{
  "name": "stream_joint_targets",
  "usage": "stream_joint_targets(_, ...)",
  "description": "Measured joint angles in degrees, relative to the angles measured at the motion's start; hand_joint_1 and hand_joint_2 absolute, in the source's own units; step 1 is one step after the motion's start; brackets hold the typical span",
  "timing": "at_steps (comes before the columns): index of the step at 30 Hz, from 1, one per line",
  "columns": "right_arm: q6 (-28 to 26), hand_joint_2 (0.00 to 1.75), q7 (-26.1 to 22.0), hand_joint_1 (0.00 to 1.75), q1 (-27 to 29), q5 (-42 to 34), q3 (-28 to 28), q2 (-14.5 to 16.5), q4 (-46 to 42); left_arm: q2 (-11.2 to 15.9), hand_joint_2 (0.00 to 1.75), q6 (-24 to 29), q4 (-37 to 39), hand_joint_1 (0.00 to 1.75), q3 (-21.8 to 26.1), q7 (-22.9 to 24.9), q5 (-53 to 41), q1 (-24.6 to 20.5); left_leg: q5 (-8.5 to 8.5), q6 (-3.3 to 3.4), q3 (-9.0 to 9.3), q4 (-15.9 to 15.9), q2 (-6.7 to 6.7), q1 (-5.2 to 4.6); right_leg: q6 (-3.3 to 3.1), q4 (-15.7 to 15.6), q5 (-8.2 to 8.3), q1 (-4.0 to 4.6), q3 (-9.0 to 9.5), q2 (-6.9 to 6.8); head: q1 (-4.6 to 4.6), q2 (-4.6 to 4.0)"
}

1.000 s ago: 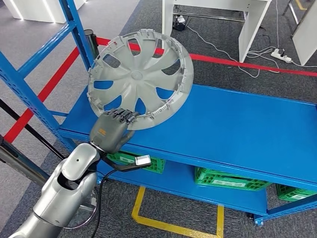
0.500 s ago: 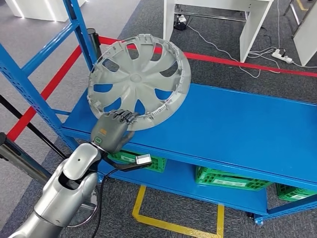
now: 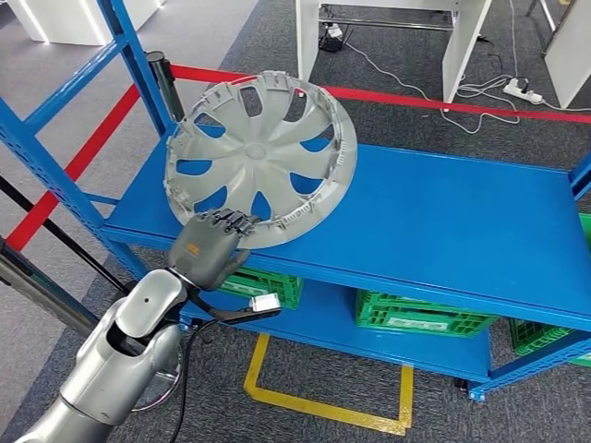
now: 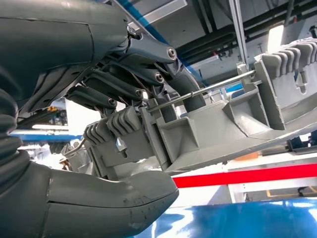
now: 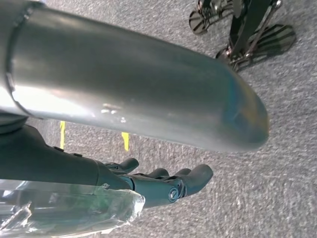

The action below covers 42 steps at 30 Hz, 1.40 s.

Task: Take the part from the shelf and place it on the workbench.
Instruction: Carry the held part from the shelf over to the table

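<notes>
Green crates point(image 3: 418, 318) on lower level; red barrier belt point(image 3: 432, 101); white power strip point(image 3: 524, 89).

The left hand point(image 3: 206, 247) covers the near rim of the grey wheel cover point(image 3: 261, 157), and its thumb is in sight by that rim (head view). The green crates point(image 3: 418, 314) lie mostly hidden under the blue shelf point(image 3: 446, 221). In the right wrist view the right hand point(image 5: 164, 183) is partly masked by a silver arm tube point(image 5: 131, 84), its grasp unreadable
</notes>
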Motion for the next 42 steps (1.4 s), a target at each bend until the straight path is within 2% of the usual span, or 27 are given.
stream_joint_targets(2, -0.12, 0.0, -0.01, 0.0, -0.01, 0.05, 0.0, 0.05, 0.01, 0.07, 1.75, -0.1, -0.1, 1.75, 0.02, 0.05, 0.01, -0.04, 1.79, 1.14, 5.57, -8.55, 0.02, -0.37, 0.24, 0.0, 0.69, 0.27, -0.57, 0.0, 0.08, 0.0)
stream_joint_targets(3, -0.19, 0.0, -0.01, 0.0, -0.02, 0.07, -0.01, 0.08, 0.02, 0.1, 1.75, -0.14, -0.17, 1.75, 0.03, 0.05, 0.02, -0.05, 2.05, 1.48, 7.33, -11.47, -0.02, -0.58, 0.52, -0.01, 1.07, 0.27, -0.77, -0.03, 0.1, 0.0)
stream_joint_targets(4, -0.22, 0.0, -0.02, 0.0, -0.02, 0.08, -0.01, 0.11, 0.02, 0.17, 1.75, -0.17, -0.24, 1.75, 0.05, 0.06, 0.03, -0.06, 1.96, 1.65, 8.1, -12.99, -0.04, -0.78, 0.88, -0.06, 1.47, 0.19, -0.93, -0.07, 0.08, 0.0)
stream_joint_targets(7, -0.28, 0.0, 0.03, 0.0, 0.02, 0.1, -0.07, 0.1, -0.01, 0.48, 1.75, -0.34, -0.36, 1.75, 0.15, 0.17, 0.03, -0.07, 3.32, 1.96, 7.62, -13.95, 0.09, -0.72, 1.83, 0.22, 1.67, 0.0, -1.63, -0.07, -0.01, 0.0)
stream_joint_targets(9, -0.33, 0.0, 0.15, 0.0, 0.09, 0.1, -0.14, 0.09, -0.03, 0.6, 1.75, -0.43, -0.43, 1.75, 0.22, 0.25, 0.06, -0.07, 4.67, 2.46, 6.65, -14.52, 0.34, -0.44, 2.22, 3.7, -1.95, 0.04, -3.22, -0.03, 0.18, 0.0)
stream_joint_targets(11, -0.37, 0.0, 0.23, 0.0, 0.07, 0.1, -0.14, 0.09, -0.02, 0.76, 1.75, -0.5, -0.46, 1.75, 0.34, 0.39, 0.09, 0.0, 5.78, 2.67, 5.19, -14.44, 0.42, -0.55, 2.62, 10.64, -7.06, -0.01, -5.31, -0.02, 0.36, 0.0)
stream_joint_targets(12, -0.44, 0.0, 0.26, 0.0, 0.04, 0.1, -0.14, 0.09, -0.02, 0.89, 1.75, -0.55, -0.46, 1.75, 0.42, 0.47, 0.09, 0.08, 6.34, 2.62, 4.42, -14.39, 0.44, -0.59, 2.78, 13.76, -8.44, -0.04, -5.87, -0.04, 0.37, 0.0)
stream_joint_targets(13, -0.54, 0.0, 0.3, 0.0, 0.03, 0.11, -0.13, 0.09, -0.02, 1.04, 1.75, -0.6, -0.46, 1.75, 0.49, 0.53, 0.09, 0.17, 6.9, 2.54, 3.65, -14.32, 0.46, -0.61, 2.92, 15.42, -8.59, -0.05, -5.69, -0.05, 0.36, 0.0)
stream_joint_targets(14, -0.68, 0.0, 0.34, 0.0, 0.02, 0.13, -0.13, 0.09, -0.02, 1.17, 1.75, -0.64, -0.46, 1.75, 0.55, 0.55, 0.1, 0.29, 7.44, 2.41, 2.88, -14.22, 0.46, -0.6, 3.0, 15.06, -7.59, -0.07, -4.5, -0.06, 0.38, 0.0)
stream_joint_targets(15, -0.84, 0.0, 0.39, 0.0, 0.0, 0.15, -0.13, 0.09, -0.02, 1.3, 1.75, -0.66, -0.46, 1.75, 0.62, 0.56, 0.1, 0.41, 7.94, 2.25, 2.16, -14.1, 0.45, -0.58, 3.03, 12.59, -5.96, -0.1, -2.29, -0.07, 0.37, 0.0)
stream_joint_targets(16, -0.97, 0.0, 0.4, 0.0, -0.07, 0.18, -0.13, 0.09, -0.02, 1.4, 1.75, -0.67, -0.46, 1.75, 0.69, 0.56, 0.11, 0.49, 8.38, 2.04, 1.5, -13.89, 0.44, -0.57, 3.01, 8.56, -4.78, -0.15, 0.62, -0.06, 0.38, 0.0)
stream_joint_targets(18, -1.13, 0.0, 0.3, 0.0, -0.27, 0.26, -0.08, 0.09, -0.02, 1.6, 1.75, -0.64, -0.5, 1.75, 0.94, 0.57, 0.12, 0.58, 9.18, 1.49, 0.41, -13.33, 0.42, -0.69, 2.71, 0.84, -4.5, -0.05, 5.84, 0.07, 0.34, 0.0)
stream_joint_targets(19, -1.11, 0.0, 0.15, 0.0, -0.31, 0.33, -0.06, 0.09, -0.02, 1.73, 1.75, -0.62, -0.54, 1.75, 1.05, 0.58, 0.14, 0.63, 9.6, 1.21, 0.07, -13.11, 0.42, -0.74, 2.47, -1.18, -4.96, 0.05, 6.92, 0.16, 0.35, 0.0)
stream_joint_targets(21, -0.87, 0.0, -0.19, 0.0, -0.21, 0.53, -0.05, 0.1, -0.02, 2.13, 1.75, -0.57, -0.71, 1.75, 1.32, 0.63, 0.19, 0.88, 10.36, 0.69, -0.3, -12.95, 0.41, -0.74, 1.65, -1.63, -4.79, 0.15, 6.6, 0.22, 0.37, 0.0)
stream_joint_targets(23, -0.65, 0.0, -0.4, 0.0, -0.18, 0.67, -0.05, 0.12, -0.01, 2.73, 1.75, -0.53, -1.09, 1.75, 1.66, 0.66, 0.22, 1.22, 8.7, 0.03, -1.05, -11.76, 0.32, -0.62, 0.48, -1.65, -3.89, 0.0, 5.82, 0.01, 0.26, 0.0)
stream_joint_targets(25, -0.59, 0.0, -0.55, 0.0, -0.26, 0.75, -0.03, 0.12, -0.02, 3.36, 1.75, -0.5, -1.53, 1.75, 2.07, 0.64, 0.31, 1.51, 3.28, -0.66, -2.75, -6.46, 0.25, -0.37, -0.39, -1.65, -2.6, -0.08, 4.59, -0.19, 0.03, 0.0)
stream_joint_targets(27, -0.58, 0.0, -0.74, 0.0, -0.26, 0.83, -0.02, 0.11, -0.02, 3.91, 1.75, -0.48, -1.81, 1.75, 2.46, 0.63, 0.39, 1.86, -1.44, -1.06, -4.34, 1.14, 0.25, -0.12, -0.56, -1.52, -1.29, 0.01, 2.95, -0.25, -0.07, 0.0)
stream_joint_targets(28, -0.57, 0.0, -0.82, 0.0, -0.26, 0.86, -0.02, 0.11, -0.02, 4.14, 1.75, -0.46, -1.89, 1.75, 2.61, 0.62, 0.42, 2.04, -1.94, -1.09, -4.31, 3.43, 0.25, -0.06, -0.54, -1.43, -0.71, 0.05, 2.11, -0.27, -0.08, 0.0)
stream_joint_targets(29, -0.56, 0.0, -0.87, 0.0, -0.26, 0.89, -0.02, 0.11, -0.02, 4.32, 1.75, -0.46, -1.95, 1.75, 2.73, 0.62, 0.44, 2.19, -1.29, -1.02, -3.4, 3.93, 0.25, -0.03, -0.49, -1.3, -0.14, 0.1, 1.24, -0.28, -0.08, 0.0)
stream_joint_targets(30, -0.56, 0.0, -0.89, 0.0, -0.27, 0.91, -0.02, 0.11, -0.02, 4.48, 1.75, -0.46, -1.99, 1.75, 2.81, 0.62, 0.46, 2.28, 0.11, -0.81, -1.45, 2.25, 0.24, -0.04, -0.4, -1.17, 0.4, 0.17, 0.42, -0.28, -0.08, 0.0)
stream_joint_targets(32, -0.62, 0.0, -0.87, 0.0, -0.28, 0.96, -0.02, 0.13, -0.02, 4.69, 1.75, -0.47, -2.26, 1.75, 3.0, 0.62, 0.48, 2.33, 2.11, -0.04, 4.79, -5.64, 0.24, -0.22, -0.16, -0.94, 1.46, 0.36, -0.9, -0.26, -0.08, 0.0)
stream_joint_targets(34, -0.86, 0.0, -0.84, 0.0, -0.29, 1.16, -0.02, 0.15, 0.01, 4.82, 1.75, -0.36, -2.69, 1.75, 3.37, 0.57, 0.55, 2.37, 1.76, 0.51, 9.63, -12.95, 0.24, -0.47, 0.24, -0.89, 2.58, 0.51, -1.61, -0.29, -0.01, 0.0)
stream_joint_targets(35, -1.04, 0.0, -0.83, 0.0, -0.3, 1.35, -0.02, 0.15, 0.02, 4.95, 1.75, -0.17, -2.83, 1.75, 3.6, 0.49, 0.59, 2.44, 1.46, 0.61, 10.46, -14.59, 0.25, -0.61, 0.54, -0.97, 3.15, 0.51, -1.82, -0.31, -0.03, 0.0)
stream_joint_targets(37, -1.34, 0.0, -0.83, 0.0, -0.26, 1.8, -0.08, 0.15, 0.05, 5.36, 1.75, 0.5, -2.89, 1.75, 4.14, 0.16, 0.73, 2.68, 2.32, 0.89, 9.85, -15.14, 0.45, -0.63, 1.19, -1.12, 3.9, 0.37, -2.2, -0.25, -0.13, 0.0)
stream_joint_targets(39, -1.56, 0.0, -0.8, 0.0, -0.19, 2.22, -0.21, 0.16, 0.12, 5.88, 1.75, 1.26, -2.87, 1.75, 4.96, -0.35, 0.91, 2.99, 3.7, 1.61, 8.6, -15.42, 0.74, -0.43, 1.69, 0.94, 1.09, 0.28, -3.53, -0.13, -0.05, 0.0)
stream_joint_targets(41, -1.7, 0.0, -0.78, 0.0, -0.23, 2.56, -0.28, 0.17, 0.21, 6.38, 1.75, 1.9, -2.85, 1.75, 6.02, -0.86, 1.02, 3.57, 5.16, 2.09, 6.82, -15.42, 0.89, -0.44, 2.02, 7.39, -4.82, 0.09, -5.5, -0.14, 0.16, 0.0)
stream_joint_targets(42, -1.73, 0.0, -0.75, 0.0, -0.27, 2.64, -0.28, 0.17, 0.25, 6.62, 1.75, 2.15, -2.81, 1.75, 6.55, -1.07, 1.03, 3.92, 5.88, 2.13, 5.84, -15.32, 0.92, -0.52, 2.19, 11.23, -6.96, 0.02, -6.13, -0.15, 0.27, 0.0)
